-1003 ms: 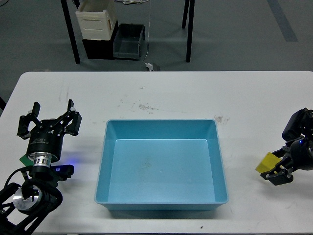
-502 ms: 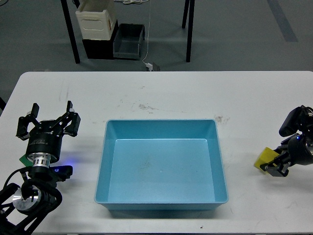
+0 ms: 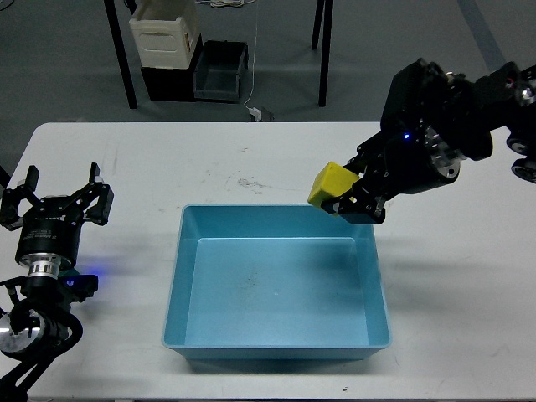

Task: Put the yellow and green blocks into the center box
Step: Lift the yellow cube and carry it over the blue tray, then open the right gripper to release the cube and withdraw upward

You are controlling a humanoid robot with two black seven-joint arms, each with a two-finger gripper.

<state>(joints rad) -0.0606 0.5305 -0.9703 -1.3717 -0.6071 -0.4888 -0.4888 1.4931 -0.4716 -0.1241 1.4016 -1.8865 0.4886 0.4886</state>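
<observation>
My right gripper is shut on a yellow block and holds it in the air over the far right rim of the blue box, which stands in the middle of the white table. My left gripper is open and empty at the table's left edge. A small bit of green, which may be the green block, shows under the left arm; most of it is hidden.
The white table stretches behind the box. Beyond the far edge, on the floor, stand a cream container, a dark bin and black table legs.
My right arm has lifted the yellow block from the table's right side and carried it up and left to the box's far right rim. My left arm has shifted left and slightly up.
</observation>
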